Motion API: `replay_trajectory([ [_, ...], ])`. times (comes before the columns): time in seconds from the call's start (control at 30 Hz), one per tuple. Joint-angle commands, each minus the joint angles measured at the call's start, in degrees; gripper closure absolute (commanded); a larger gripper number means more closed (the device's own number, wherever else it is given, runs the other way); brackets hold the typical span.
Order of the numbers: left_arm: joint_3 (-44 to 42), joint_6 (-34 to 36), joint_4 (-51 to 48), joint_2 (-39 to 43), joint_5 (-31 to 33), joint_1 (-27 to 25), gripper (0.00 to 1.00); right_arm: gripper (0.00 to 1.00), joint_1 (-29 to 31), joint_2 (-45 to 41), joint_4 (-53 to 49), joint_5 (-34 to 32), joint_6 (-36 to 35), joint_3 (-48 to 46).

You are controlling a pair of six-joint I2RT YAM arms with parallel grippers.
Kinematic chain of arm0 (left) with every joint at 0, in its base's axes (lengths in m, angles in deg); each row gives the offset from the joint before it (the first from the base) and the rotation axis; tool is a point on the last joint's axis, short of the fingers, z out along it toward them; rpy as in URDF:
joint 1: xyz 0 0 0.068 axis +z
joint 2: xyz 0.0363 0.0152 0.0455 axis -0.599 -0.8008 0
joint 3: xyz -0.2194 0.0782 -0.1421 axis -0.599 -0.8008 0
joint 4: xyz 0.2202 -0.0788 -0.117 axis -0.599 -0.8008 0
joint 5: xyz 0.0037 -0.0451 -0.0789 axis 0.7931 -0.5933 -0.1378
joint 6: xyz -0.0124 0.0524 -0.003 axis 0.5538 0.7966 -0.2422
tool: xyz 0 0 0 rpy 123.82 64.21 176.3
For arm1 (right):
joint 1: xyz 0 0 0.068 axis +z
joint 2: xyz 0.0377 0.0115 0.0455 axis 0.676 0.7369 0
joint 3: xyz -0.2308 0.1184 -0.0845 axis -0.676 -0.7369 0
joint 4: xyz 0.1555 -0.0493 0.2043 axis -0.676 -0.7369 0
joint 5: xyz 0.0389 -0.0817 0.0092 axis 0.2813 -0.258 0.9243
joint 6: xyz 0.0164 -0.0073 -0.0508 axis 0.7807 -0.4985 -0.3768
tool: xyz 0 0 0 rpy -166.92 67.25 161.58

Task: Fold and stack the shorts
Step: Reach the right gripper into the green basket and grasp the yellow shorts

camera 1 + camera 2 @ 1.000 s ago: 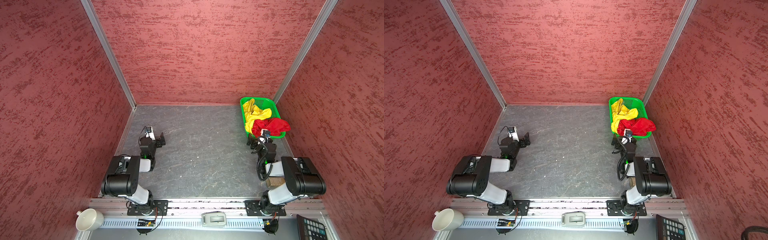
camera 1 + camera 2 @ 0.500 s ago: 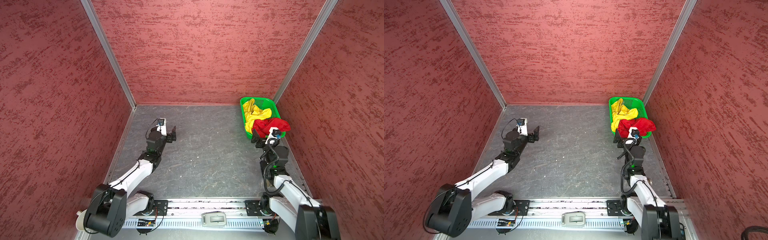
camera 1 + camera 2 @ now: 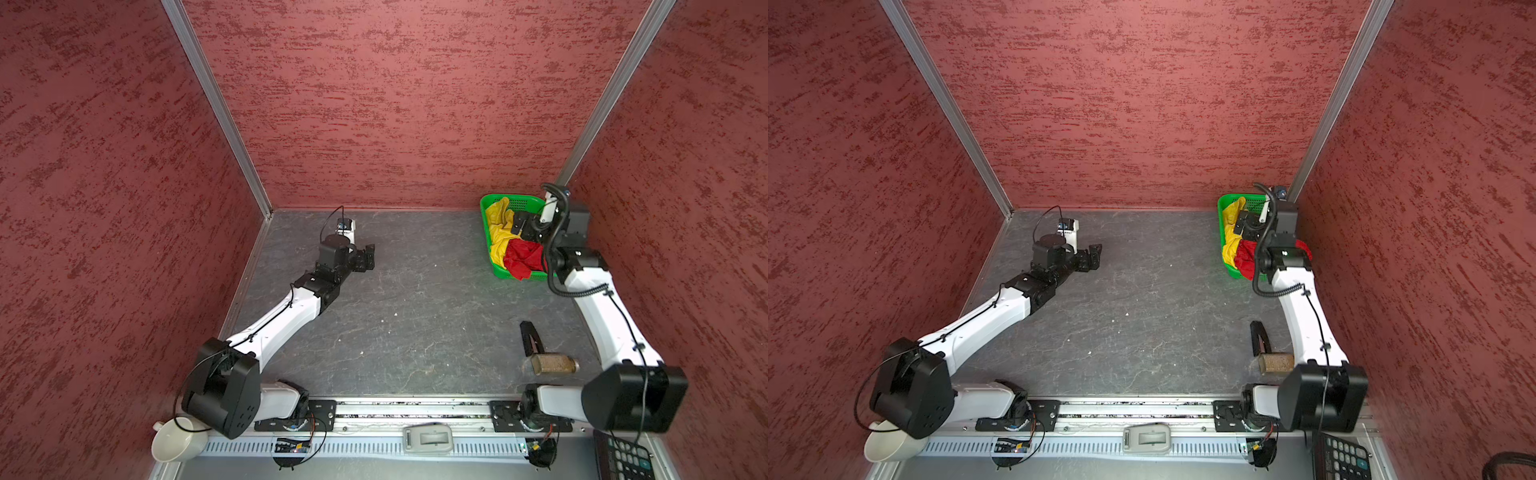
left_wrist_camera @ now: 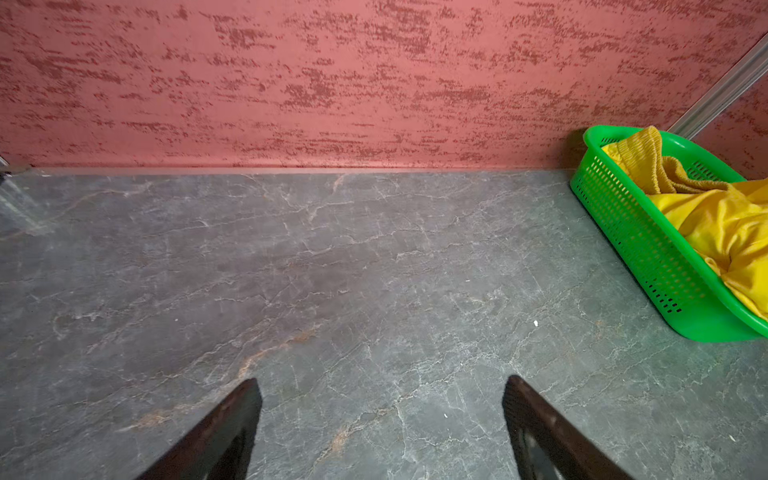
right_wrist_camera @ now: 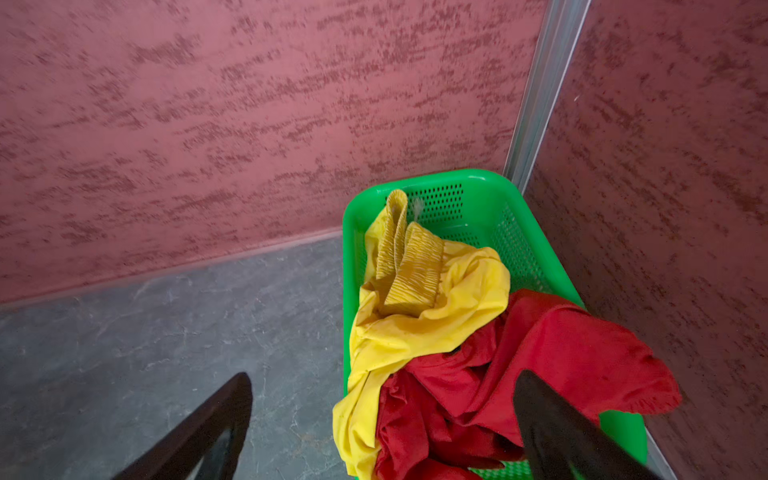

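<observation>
lying crumpled in green basket [image 5: 478,183]: yellow shorts [image 5: 436,316], red shorts [image 5: 561,353].

Both shorts [image 3: 498,245] in the basket [image 3: 523,203], far right corner of the table [image 3: 415,311].

Top views high, looking down on whole table [image 3: 415,332] — wrist views low, forward — both share green basket [image 4: 623,232].
</observation>
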Motion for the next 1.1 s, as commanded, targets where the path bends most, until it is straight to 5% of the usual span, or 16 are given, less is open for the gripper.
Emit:
replay_trajectory([
  [0.0,2.42,-0.28,-2.65,-1.62,-0.97,-0.18,0.08,0.01,-0.86,8.59,-14.11,-2.31,-3.67,10.23],
  [0.3,3.56,-0.21,-3.64,-4.41,-1.83,0.22,0.07,0.01,-6.36,26.88,-23.09,0.08,0.87,28.7],
  [0.87,5.37,-1.0,-3.49,-9.37,-3.42,0.4,0.07,0.01,-13.24,40.45,-16.82,13.49,12.01,35.38],
  [1.0,5.57,-1.02,-3.47,-9.47,-3.37,0.43,0.07,0.08,-13.22,42.56,-13.3,16.22,13.19,36.01],
  [1.07,5.67,-0.84,-3.54,-9.45,-3.19,0.47,0.08,0.2,-13.22,43.75,-11.82,17.33,14.26,36.64],
])
